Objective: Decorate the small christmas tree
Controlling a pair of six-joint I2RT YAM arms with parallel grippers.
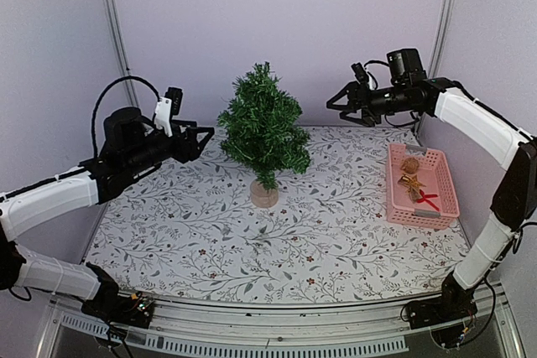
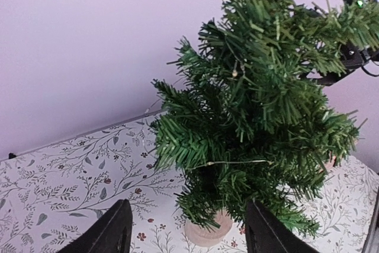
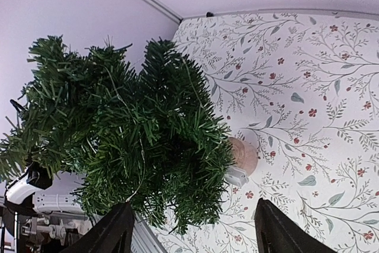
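Observation:
The small christmas tree [image 1: 263, 125] stands upright on its round wood base [image 1: 263, 194] at the middle back of the table. A thin wire of tiny lights runs through its branches. It fills the left wrist view [image 2: 260, 122] and the right wrist view [image 3: 118, 140]. My left gripper [image 1: 201, 140] is open and empty, raised just left of the tree. My right gripper [image 1: 340, 106] is open and empty, raised to the right of the tree's top. Neither touches the tree.
A pink basket [image 1: 443, 199] at the right of the table holds ornaments: a brown pine cone [image 1: 410, 165], a gold star piece [image 1: 410, 182] and a red bow [image 1: 428, 200]. A small white box [image 3: 237, 176] lies by the tree base. Pale walls stand close behind.

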